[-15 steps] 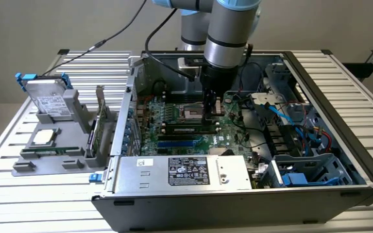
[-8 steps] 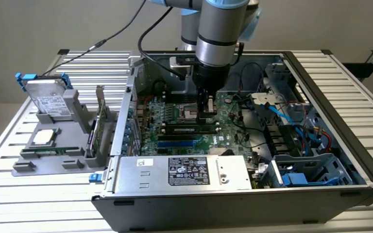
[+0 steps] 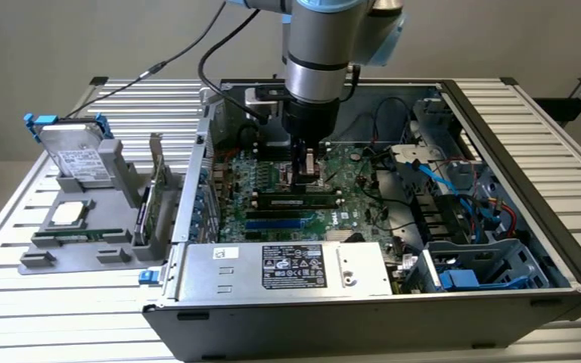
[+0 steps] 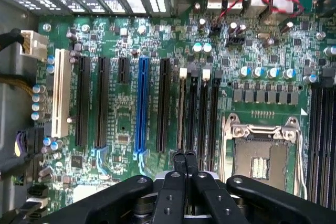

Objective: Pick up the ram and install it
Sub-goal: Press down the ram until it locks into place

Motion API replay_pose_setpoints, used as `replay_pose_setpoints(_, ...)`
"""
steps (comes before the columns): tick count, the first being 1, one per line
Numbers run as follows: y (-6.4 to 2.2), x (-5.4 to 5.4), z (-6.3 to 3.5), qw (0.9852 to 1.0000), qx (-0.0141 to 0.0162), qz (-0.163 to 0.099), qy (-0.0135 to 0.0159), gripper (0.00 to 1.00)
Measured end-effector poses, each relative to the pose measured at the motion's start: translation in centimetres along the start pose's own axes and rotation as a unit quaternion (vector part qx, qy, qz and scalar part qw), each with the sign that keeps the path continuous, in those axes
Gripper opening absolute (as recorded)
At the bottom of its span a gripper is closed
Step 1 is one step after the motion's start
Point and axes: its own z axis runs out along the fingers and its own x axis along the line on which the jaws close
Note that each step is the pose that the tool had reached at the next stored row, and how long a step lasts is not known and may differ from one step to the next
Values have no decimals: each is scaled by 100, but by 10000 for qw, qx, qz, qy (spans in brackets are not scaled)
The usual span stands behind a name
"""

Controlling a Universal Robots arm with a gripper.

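Observation:
The ram (image 3: 293, 201), a narrow stick with dark chips and a small white label, stands on edge in a slot on the green motherboard (image 3: 356, 178) inside the open computer case. In the wrist view the ram (image 4: 181, 108) shows edge-on as a thin strip beside several black slots. My gripper (image 3: 306, 175) hangs straight down over the ram's slot area. Its black fingers are pressed together, shut, with nothing between them. In the wrist view the gripper (image 4: 185, 156) has its tips just above one end of that strip. Contact cannot be told.
A metal CPU socket (image 4: 261, 150) lies beside the memory slots, and a blue slot (image 4: 140, 108) and a white slot (image 4: 62, 93) lie farther off. The power supply (image 3: 290, 268) fills the left half of the case's front. At the exterior view's left a grey fixture (image 3: 69, 242) holds a hard drive (image 3: 76, 155) and an expansion card (image 3: 154, 189).

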Motion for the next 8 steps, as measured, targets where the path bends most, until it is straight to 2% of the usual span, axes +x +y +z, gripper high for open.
replay_pose_setpoints(4, 117, -12, 9, 10000, 1, 0, 0, 10)
replay_pose_setpoints(8, 121, -12, 16, 10000, 1, 0, 0, 10)
